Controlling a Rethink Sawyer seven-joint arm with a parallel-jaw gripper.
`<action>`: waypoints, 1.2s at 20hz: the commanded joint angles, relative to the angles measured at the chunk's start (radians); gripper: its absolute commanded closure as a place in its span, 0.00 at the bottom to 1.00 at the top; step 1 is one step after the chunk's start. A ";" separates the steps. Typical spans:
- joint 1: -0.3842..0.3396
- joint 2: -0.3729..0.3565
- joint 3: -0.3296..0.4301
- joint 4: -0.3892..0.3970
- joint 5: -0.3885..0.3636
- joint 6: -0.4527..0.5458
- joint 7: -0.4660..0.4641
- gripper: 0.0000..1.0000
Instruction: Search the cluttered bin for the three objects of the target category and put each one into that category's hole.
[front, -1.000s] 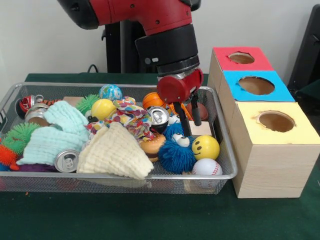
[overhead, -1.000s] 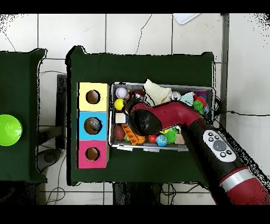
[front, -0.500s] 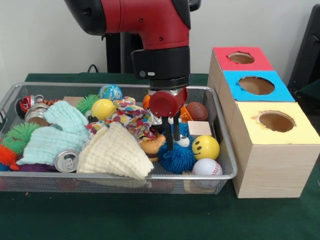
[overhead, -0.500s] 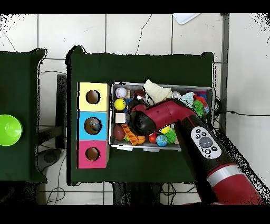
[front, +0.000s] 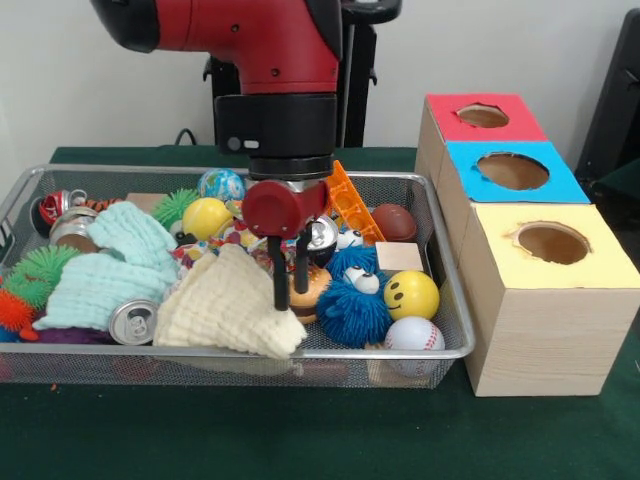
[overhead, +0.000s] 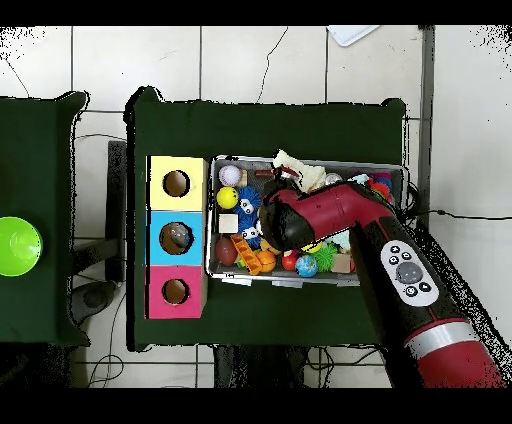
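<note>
Green-clothed table, wire bin (front: 455, 330) packed: gripper (front: 289, 288) fingers slightly apart, empty, over yellow cloth (front: 225, 310) edge beside burger toy (front: 308, 285); target category unclear; descending may snag cloth and drag neighbours.

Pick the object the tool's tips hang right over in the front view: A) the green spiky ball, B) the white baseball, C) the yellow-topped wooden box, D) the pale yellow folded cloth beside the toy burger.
D: the tool points down at the right edge of the pale yellow folded cloth, next to the toy burger, both lying in the wire mesh bin; its two fingers stand slightly apart, holding nothing.
</note>
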 joint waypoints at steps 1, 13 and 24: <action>0.008 -0.002 -0.091 -0.112 -0.074 0.142 -0.035 0.00; 0.138 0.088 -0.303 -0.104 -0.135 0.023 0.187 0.00; 0.188 0.182 -0.469 -0.076 -0.018 0.038 0.335 0.00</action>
